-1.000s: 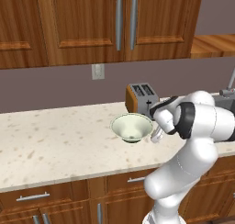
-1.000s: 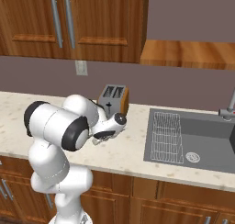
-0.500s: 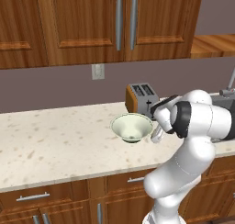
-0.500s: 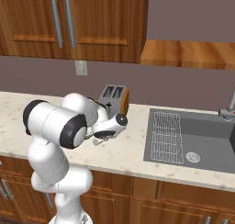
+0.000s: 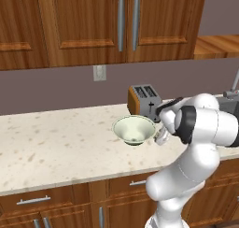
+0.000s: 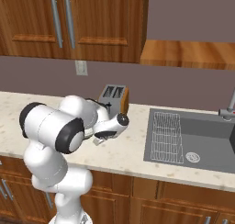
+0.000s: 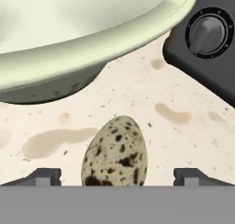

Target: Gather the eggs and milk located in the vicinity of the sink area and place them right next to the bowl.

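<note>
A pale, dark-speckled egg (image 7: 115,155) lies on the counter between my fingertips (image 7: 46,175), with a gap on either side. My gripper (image 7: 117,176) is open around it. The wide cream-green bowl (image 7: 92,30) stands right beside the egg, its rim overhanging the counter. From the base cameras, the gripper (image 5: 161,138) sits low at the bowl's (image 5: 134,129) right side, in front of the toaster. My own arm hides the bowl in the right base view, where the gripper (image 6: 97,141) is near the counter. The milk carton is out of view.
A black and orange toaster (image 5: 144,101) (image 6: 114,99) stands just behind the hand, its knob (image 7: 207,31) close by. To the right lies the dark grey sink (image 6: 206,131) with a wire rack (image 6: 167,136) and faucet (image 6: 229,109). Bare counter (image 5: 56,143) stretches left of the bowl.
</note>
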